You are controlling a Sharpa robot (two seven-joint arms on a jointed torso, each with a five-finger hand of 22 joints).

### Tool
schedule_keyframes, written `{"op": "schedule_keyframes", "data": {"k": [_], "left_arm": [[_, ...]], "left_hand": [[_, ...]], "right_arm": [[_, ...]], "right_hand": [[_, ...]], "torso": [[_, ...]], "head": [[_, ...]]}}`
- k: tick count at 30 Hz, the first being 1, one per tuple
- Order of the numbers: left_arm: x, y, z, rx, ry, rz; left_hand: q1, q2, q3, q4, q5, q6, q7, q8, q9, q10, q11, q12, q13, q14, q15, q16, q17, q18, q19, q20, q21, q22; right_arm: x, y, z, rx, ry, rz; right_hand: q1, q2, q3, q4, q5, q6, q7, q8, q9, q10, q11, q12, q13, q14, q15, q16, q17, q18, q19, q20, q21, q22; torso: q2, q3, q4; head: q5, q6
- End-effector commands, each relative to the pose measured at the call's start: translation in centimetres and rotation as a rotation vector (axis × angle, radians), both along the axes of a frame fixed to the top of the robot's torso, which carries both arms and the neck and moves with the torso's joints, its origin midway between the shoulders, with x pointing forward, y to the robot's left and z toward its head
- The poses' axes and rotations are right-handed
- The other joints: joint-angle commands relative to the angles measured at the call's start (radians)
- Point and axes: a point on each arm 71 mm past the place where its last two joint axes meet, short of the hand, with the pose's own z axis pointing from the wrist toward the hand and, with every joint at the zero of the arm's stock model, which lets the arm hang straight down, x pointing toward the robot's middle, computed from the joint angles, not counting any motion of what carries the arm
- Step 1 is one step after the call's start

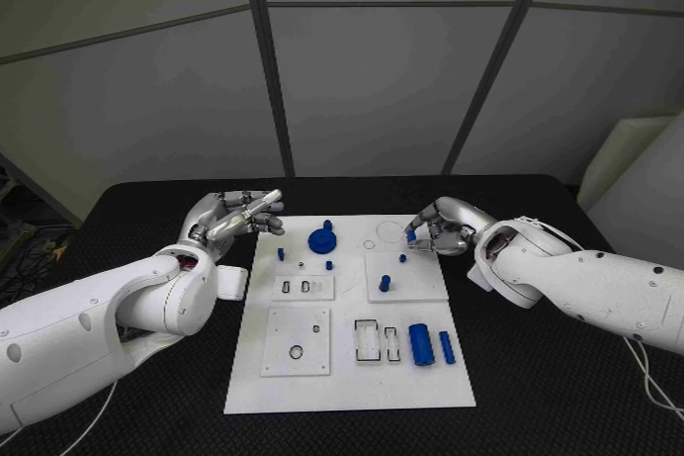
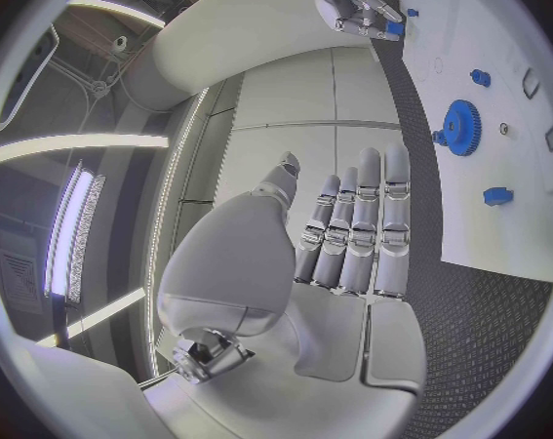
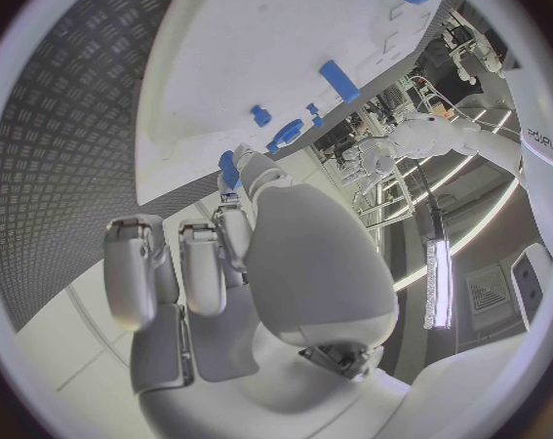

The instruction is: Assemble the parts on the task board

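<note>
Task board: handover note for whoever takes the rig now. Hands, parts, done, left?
Left robot hand: holds nothing, fingers extended, beside the far left corner of the task board.
Right robot hand: pinches a small blue piece over the board's far right area.
Parts: blue gear sits at the far middle, with several small blue pegs nearby. Blue cylinder and thinner blue bar lie loose at the near right.
Done: gear looks placed.
Left: place the held piece, then the cylinder and bar.
</note>
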Motion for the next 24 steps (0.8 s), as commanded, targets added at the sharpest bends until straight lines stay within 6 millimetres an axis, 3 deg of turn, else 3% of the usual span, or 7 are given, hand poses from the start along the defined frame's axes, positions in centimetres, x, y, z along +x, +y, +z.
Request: {"op": "schedule_keyframes", "data": {"k": [1, 7, 13, 19, 22, 24], "left_arm": [[0.1, 0.1, 0.1, 0.0, -0.005, -0.008], [0.3, 0.3, 0.0, 0.003, -0.004, 0.0], [0.5, 0.3, -0.2, 0.004, -0.002, 0.004], [0.5, 0.2, -0.2, 0.004, 0.0, 0.005], [0.5, 0.1, -0.2, 0.005, 0.001, 0.006], [0.6, 0.0, -0.2, 0.004, 0.002, 0.005]], "left_hand": [[-0.004, 0.01, -0.002, -0.006, -0.002, 0.001, 0.002, -0.006, -0.001, 0.001, 0.006, -0.004, 0.001, -0.01, -0.001, 0.004, 0.001, 0.002, -0.005, 0.001, 0.007, 0.002], [-0.004, 0.01, -0.002, -0.007, -0.003, 0.001, 0.002, -0.006, -0.001, 0.001, 0.006, -0.005, 0.001, -0.01, -0.001, 0.005, 0.001, 0.002, -0.005, 0.001, 0.007, 0.002], [-0.004, 0.01, -0.002, -0.007, -0.003, 0.001, 0.002, -0.006, -0.001, 0.001, 0.006, -0.005, 0.001, -0.01, -0.001, 0.005, 0.001, 0.002, -0.005, 0.001, 0.007, 0.002], [-0.004, 0.011, -0.002, -0.006, -0.003, 0.002, 0.002, -0.006, -0.001, 0.002, 0.005, -0.004, 0.002, -0.01, -0.001, 0.005, 0.001, 0.002, -0.006, 0.001, 0.007, 0.002], [-0.004, 0.011, -0.002, -0.006, -0.003, 0.002, 0.002, -0.006, -0.001, 0.002, 0.005, -0.004, 0.002, -0.01, -0.001, 0.005, 0.001, 0.002, -0.006, 0.001, 0.007, 0.002], [-0.004, 0.011, -0.002, -0.006, -0.003, 0.002, 0.002, -0.006, -0.001, 0.002, 0.005, -0.004, 0.002, -0.01, -0.001, 0.005, 0.002, 0.002, -0.006, 0.001, 0.007, 0.002]], "right_arm": [[-0.5, 1.4, 0.5, 0.01, 0.003, -0.015], [-1.8, 5.4, 1.1, 0.012, 0.014, 0.034], [-2.6, 10.2, 1.4, 0.005, 0.027, 0.088], [-2.5, 13.2, 1.2, -0.01, 0.03, 0.108], [-2.4, 14.6, 1.1, -0.018, 0.032, 0.117], [-2.4, 15.5, 1.0, -0.025, 0.032, 0.124]], "right_hand": [[0.001, 0.01, 0.008, -0.001, 0.007, 0.002, 0.0, 0.001, 0.01, -0.004, -0.004, -0.008, -0.002, 0.093, -0.009, 0.006, 0.21, -0.007, 0.068, -0.008, 0.003, 0.195], [-0.002, 0.011, 0.015, -0.003, 0.015, -0.004, 0.003, -0.001, 0.01, -0.012, -0.002, -0.019, -0.011, 0.094, -0.007, 0.007, 0.213, -0.007, 0.068, -0.007, 0.003, 0.196], [-0.005, 0.011, 0.021, -0.006, 0.026, -0.004, 0.003, -0.001, 0.01, -0.014, -0.001, -0.022, -0.014, 0.094, -0.006, 0.006, 0.212, -0.007, 0.068, -0.006, 0.003, 0.195], [-0.01, 0.008, 0.022, -0.006, 0.029, -0.006, 0.004, -0.002, 0.01, -0.018, 0.0, -0.027, -0.018, 0.094, -0.006, 0.006, 0.212, -0.007, 0.067, -0.006, 0.002, 0.194], [-0.012, 0.007, 0.022, -0.006, 0.029, -0.006, 0.005, -0.002, 0.011, -0.017, 0.0, -0.026, -0.017, 0.093, -0.006, 0.006, 0.211, -0.007, 0.067, -0.006, 0.002, 0.195], [-0.015, 0.006, 0.022, -0.005, 0.028, -0.006, 0.005, -0.002, 0.011, -0.014, 0.0, -0.023, -0.014, 0.093, -0.005, 0.005, 0.21, -0.007, 0.067, -0.006, 0.002, 0.194]], "torso": [[-0.006, -0.0021, -0.0009], [-0.014, -0.0027, -0.0019], [-0.021, -0.0076, 0.0011], [-0.023, -0.0109, 0.0067], [-0.022, -0.0122, 0.0053], [-0.021, -0.0109, 0.0037]], "head": [[0.004, -0.001], [0.017, -0.006], [0.029, -0.017], [0.036, -0.023], [0.043, -0.026], [0.047, -0.027]]}}
